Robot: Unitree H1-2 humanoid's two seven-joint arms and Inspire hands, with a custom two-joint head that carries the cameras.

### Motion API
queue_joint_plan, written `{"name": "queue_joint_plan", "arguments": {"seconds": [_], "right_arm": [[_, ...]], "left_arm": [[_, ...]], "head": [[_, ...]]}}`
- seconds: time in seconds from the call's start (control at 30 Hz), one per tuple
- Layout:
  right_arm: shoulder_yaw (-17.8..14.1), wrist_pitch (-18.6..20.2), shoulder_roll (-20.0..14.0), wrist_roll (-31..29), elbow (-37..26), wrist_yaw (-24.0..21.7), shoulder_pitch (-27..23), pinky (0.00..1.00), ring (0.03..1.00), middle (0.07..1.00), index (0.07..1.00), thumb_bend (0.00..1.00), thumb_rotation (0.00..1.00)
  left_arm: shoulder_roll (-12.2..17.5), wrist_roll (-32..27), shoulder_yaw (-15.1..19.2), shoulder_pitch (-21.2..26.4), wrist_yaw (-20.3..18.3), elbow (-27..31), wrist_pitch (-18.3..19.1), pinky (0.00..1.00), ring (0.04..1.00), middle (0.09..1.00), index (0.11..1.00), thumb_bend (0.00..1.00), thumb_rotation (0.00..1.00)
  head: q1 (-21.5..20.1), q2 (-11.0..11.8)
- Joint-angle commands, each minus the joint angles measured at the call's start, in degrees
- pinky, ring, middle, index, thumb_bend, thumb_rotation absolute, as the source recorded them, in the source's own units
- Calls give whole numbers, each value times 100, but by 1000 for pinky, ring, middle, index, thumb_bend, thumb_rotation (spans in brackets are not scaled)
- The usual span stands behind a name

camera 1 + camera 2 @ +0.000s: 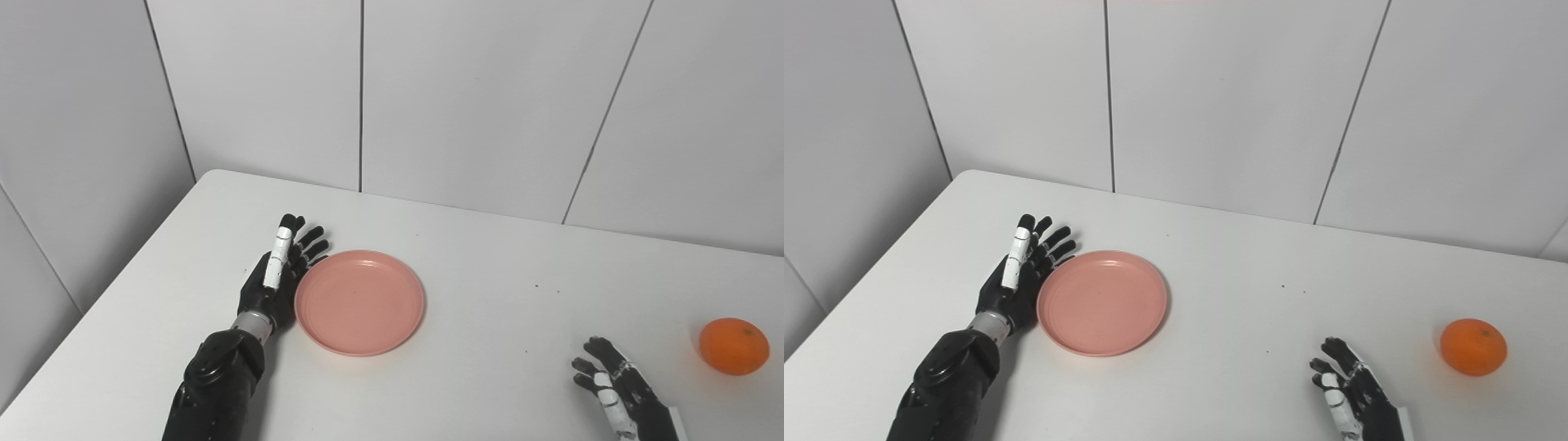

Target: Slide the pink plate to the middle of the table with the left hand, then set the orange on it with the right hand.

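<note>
One pink plate [359, 302], one orange [734, 346]

A bare test room or lab. A plain white table [465, 367] stands in a corner of blank white panelled walls [478, 92].
</note>
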State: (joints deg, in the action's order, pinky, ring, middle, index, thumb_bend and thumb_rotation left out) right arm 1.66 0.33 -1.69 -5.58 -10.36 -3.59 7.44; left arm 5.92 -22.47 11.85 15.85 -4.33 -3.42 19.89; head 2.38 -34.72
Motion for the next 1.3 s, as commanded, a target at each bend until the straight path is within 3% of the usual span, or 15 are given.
{"name": "queue_joint_plan", "arguments": {"seconds": [0.0, 0.3, 0.9, 1.27], "right_arm": [[140, 355, 95, 32, -50, -42, 166, 769, 770, 837, 789, 683, 607], [293, 580, 190, 202, -326, 116, 208, 746, 758, 832, 787, 696, 608], [597, 612, 325, 568, -355, 352, 159, 731, 755, 837, 789, 649, 616], [724, 615, 541, 720, -332, 547, 138, 691, 752, 841, 827, 644, 606]], "left_arm": [[-157, 19, -34, -22, 136, 125, 196, 845, 890, 898, 972, 880, 807], [-427, -10, -154, -158, 214, 346, 341, 920, 921, 912, 985, 836, 827], [-634, 77, -332, -140, 347, 411, 359, 817, 886, 891, 975, 846, 833], [-985, -20, -263, -157, 544, 536, 383, 819, 885, 872, 983, 836, 810]], "head": [[-53, -33], [-318, -180], [-751, -226], [-989, -242]]}}
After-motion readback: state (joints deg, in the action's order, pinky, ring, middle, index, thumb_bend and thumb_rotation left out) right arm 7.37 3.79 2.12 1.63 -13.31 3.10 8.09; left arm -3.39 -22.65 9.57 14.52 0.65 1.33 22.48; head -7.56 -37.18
